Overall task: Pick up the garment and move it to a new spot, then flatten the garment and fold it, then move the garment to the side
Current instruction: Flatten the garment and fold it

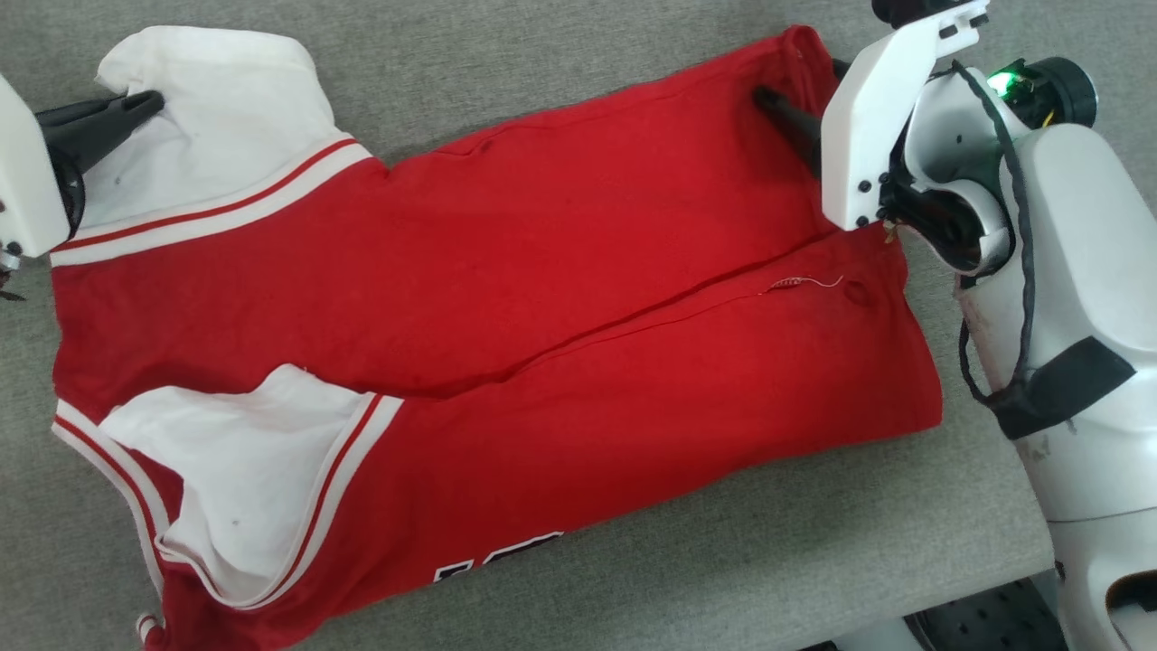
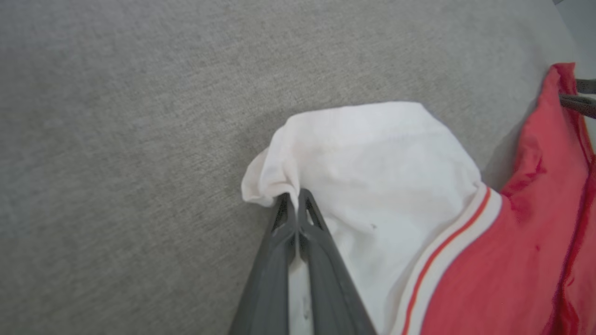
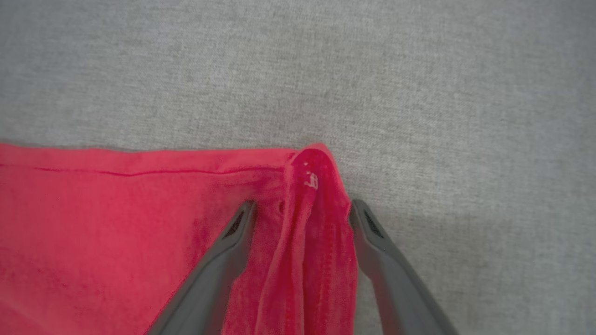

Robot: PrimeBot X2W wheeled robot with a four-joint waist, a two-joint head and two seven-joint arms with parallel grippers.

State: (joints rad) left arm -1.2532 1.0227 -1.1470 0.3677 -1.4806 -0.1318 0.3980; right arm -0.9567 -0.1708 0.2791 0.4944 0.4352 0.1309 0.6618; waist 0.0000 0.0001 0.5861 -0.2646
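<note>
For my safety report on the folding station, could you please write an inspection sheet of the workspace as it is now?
Surface: grey cloth-covered surface, no stains seen on the bare parts.
Job's things: garment lies flat, only one long side folded in to the middle; a loose thread near one end.
Clutter: nothing seen.
Grippers: left gripper has its jaws shut on the white sleeve; right gripper has its jaws open on either side of a raised red corner fold.
Cables: black cable hangs along the right arm, off the garment.
Surroundings: dark dotted area beyond the surface's edge; cannot tell what it is.
</note>
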